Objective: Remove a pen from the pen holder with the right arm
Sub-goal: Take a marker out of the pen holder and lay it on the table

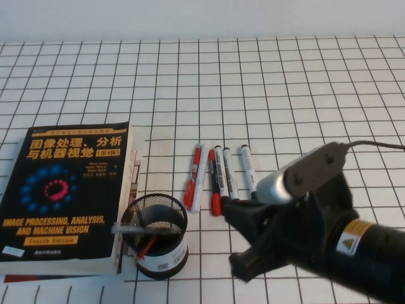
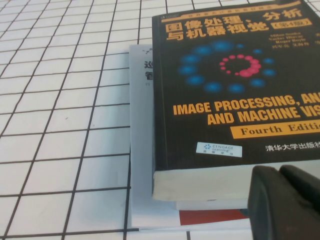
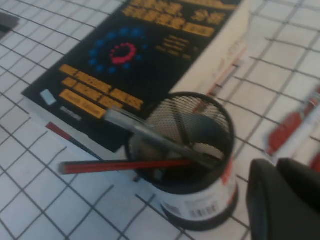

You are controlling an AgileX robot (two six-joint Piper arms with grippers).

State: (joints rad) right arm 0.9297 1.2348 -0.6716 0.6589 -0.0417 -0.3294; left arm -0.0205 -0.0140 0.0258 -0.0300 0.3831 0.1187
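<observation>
The black mesh pen holder [image 1: 155,235] [image 3: 186,160] stands on the grid table beside the book. A grey pen [image 1: 136,229] [image 3: 150,134] lies slanted across its rim. A red pen [image 1: 147,248] [image 3: 120,166] leans in it, with its end sticking out over the side. My right gripper [image 1: 231,212] [image 3: 277,172] hovers just right of the holder, apart from it, shut with nothing between its fingers. My left gripper [image 2: 280,175] is shut and empty over the near edge of the book; it does not show in the high view.
A thick black textbook [image 1: 63,190] [image 2: 235,85] lies on thinner books at the left, touching the holder. Several red and black markers [image 1: 215,177] lie side by side on the table behind my right gripper.
</observation>
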